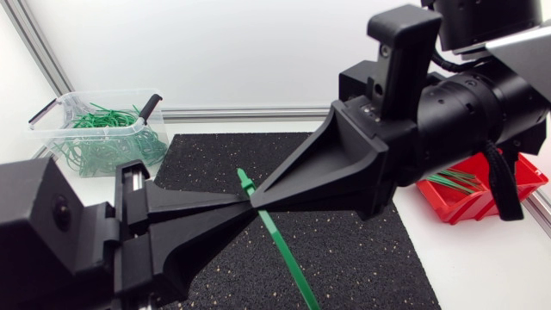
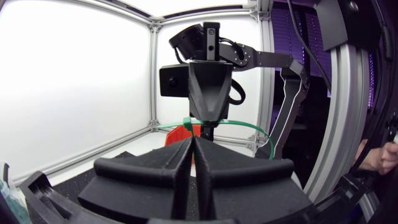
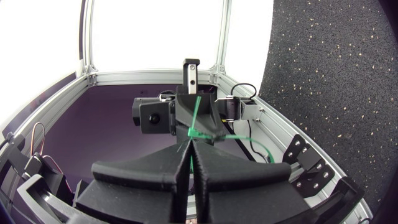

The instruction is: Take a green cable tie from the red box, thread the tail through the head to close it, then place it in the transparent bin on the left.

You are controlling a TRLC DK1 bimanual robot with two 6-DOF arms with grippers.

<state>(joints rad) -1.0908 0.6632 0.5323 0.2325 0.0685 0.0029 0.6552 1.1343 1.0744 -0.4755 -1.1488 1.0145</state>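
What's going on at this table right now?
Over the black mat, the right gripper is shut on a green cable tie near its head; the left gripper, fingers closed, sits right at it. The tie is already looped. The transparent bin holds looped ties; the red box holds more.

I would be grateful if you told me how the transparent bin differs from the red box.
The transparent bin is clear-walled, at the left; the red box is opaque, at the right, partly hidden behind the right arm. The bin's ties are looped, the box's ties straight. Both are open-topped and hold green ties.
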